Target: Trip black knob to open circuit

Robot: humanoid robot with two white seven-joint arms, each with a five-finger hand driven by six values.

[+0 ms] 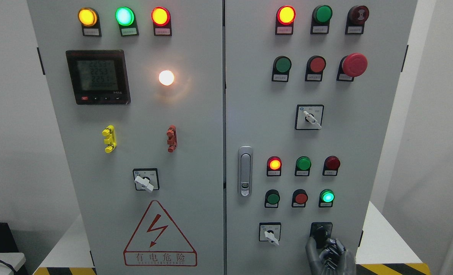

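Observation:
The black knob (pixel 321 231) sits on a black square plate at the lower right of the right cabinet door (pixel 364 133). My right hand (pixel 323 244), grey and metallic, comes up from the bottom edge right of the middle. Its thumb (pixel 311 247) rises along the knob's left side. Its curled fingers (pixel 335 248) press against the knob's lower right, so the hand pinches the knob from below. The knob's lower half is hidden behind the fingers. My left arm does not show.
A white selector switch (pixel 270 233) sits just left of the knob, with a lit green lamp (pixel 327 197) above the knob. A door latch (pixel 245 171) is on the door's left edge. A red mushroom stop button (pixel 354 65) is higher up. A yellow-black striped edge (pixel 390 268) runs below.

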